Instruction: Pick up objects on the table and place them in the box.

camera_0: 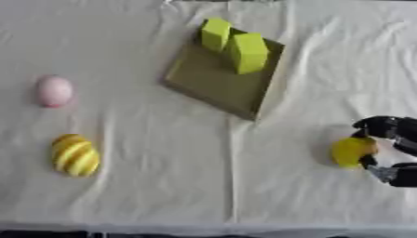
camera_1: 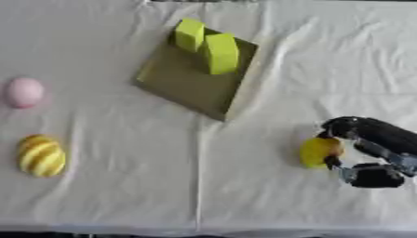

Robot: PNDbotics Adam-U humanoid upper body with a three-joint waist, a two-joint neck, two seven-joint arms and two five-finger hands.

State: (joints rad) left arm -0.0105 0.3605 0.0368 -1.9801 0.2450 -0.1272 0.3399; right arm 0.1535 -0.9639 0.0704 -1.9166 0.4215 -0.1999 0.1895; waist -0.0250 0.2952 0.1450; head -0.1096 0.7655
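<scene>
A shallow olive-green box [camera_0: 213,81] lies askew at the upper middle of the white cloth, with two yellow-green blocks [camera_0: 247,52] standing at its far side. At the right, a plain yellow egg-shaped object [camera_1: 319,151] rests on the cloth. My right hand [camera_1: 371,144] comes in from the right edge, its black fingers curled over the egg's top and its thumb below it, touching or nearly touching. On the left lie a pink egg [camera_0: 55,90] and a yellow striped egg [camera_0: 75,155]. My left hand is out of sight.
The white cloth [camera_0: 163,186] is creased, with a fold running down its middle. The table's front edge crosses the bottom of both views. Open cloth lies between the box and the eggs on either side.
</scene>
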